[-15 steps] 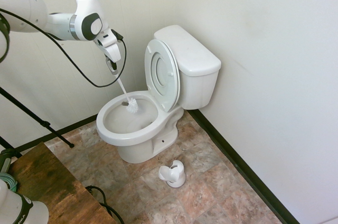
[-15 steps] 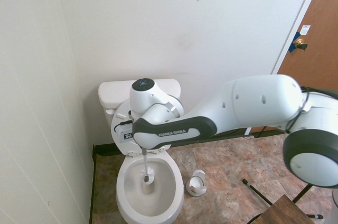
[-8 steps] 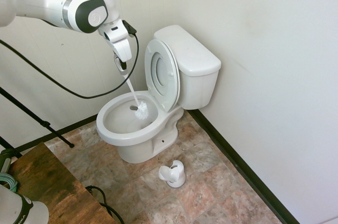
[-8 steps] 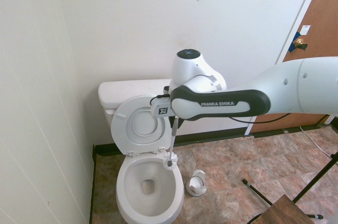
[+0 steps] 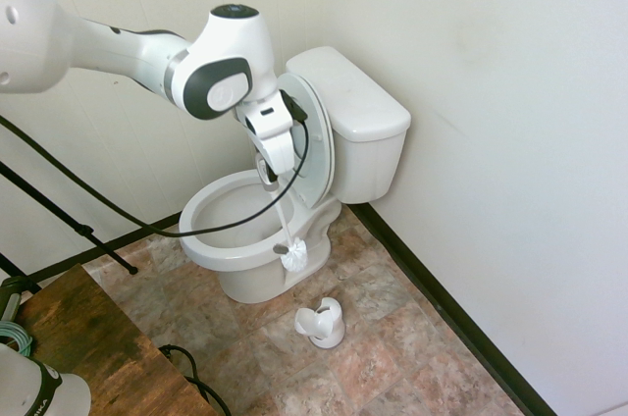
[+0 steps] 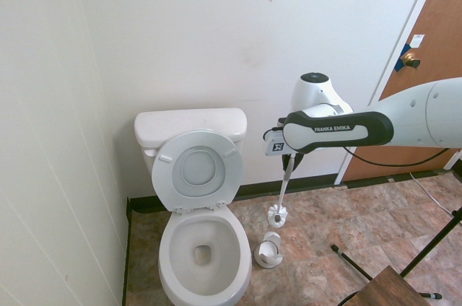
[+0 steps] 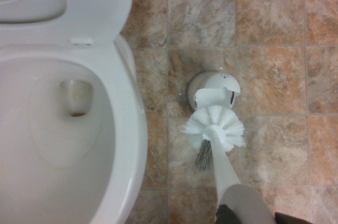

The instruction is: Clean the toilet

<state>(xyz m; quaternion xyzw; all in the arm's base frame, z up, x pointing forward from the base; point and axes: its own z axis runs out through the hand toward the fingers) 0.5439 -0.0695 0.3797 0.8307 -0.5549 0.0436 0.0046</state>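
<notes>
White brush (image 6: 278, 213) hangs above holder (image 6: 269, 250), beside toilet (image 6: 203, 248).

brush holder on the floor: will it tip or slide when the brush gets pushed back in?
The brush holder looks small, light plastic, standing free on smooth floor tile, so it will probably skid if nudged sideways. Its narrow, cut-away opening suggests an off-centre brush could tip it. Coming straight down from the gripper seems safest.

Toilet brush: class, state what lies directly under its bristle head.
Under the toilet brush sits the white brush holder on the tiled floor. The brush hides part of the holder's opening.
</notes>
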